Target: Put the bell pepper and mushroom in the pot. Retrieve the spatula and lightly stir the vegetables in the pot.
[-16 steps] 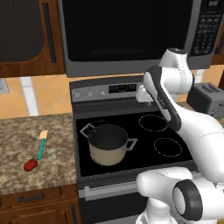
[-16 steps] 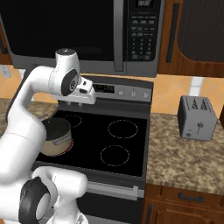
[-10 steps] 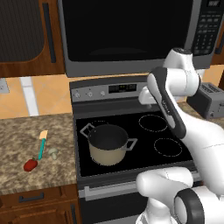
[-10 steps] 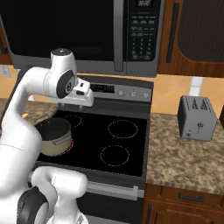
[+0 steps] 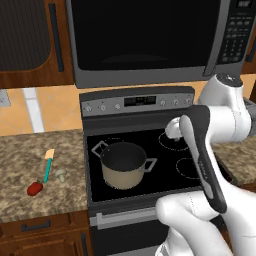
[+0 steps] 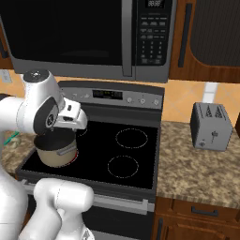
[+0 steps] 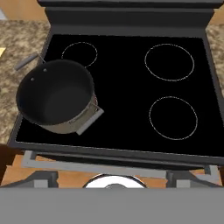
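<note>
A: Left base view places the bell pepper (image 5: 34,188), the mushroom (image 5: 60,174) and the spatula (image 5: 48,164) together on the granite counter (image 5: 30,150), left of the stove (image 5: 145,145). The pot (image 5: 123,164) stands on the front-left burner, and its dark interior holds nothing.

B: Where do we find the gripper (image 5: 172,131)?

A: We see it high above the front edge of the cooktop, well apart from all three items. Its fingertips are too small in the base views to read clearly; we take the jaws to be fully spread, with nothing between them.

B: Then the step in hand is the reach for the first vegetable. How do we do it well?

A: We judge as follows:
1. Swing the arm left across the pot, keeping the hand high enough to clear the rim and the loop handles.
2. Take the bell pepper first; it lies nearest the counter's front edge.
3. Note that the spatula's handle end lies just beside the pepper, possibly touching it. Descend vertically so the fingers straddle the pepper and do not push the handle.
4. Close gently; the glossy round body could squirt out sideways.

B: And the mushroom?

A: Same approach, afterwards. It is smaller and sits close to the spatula's right.
</note>
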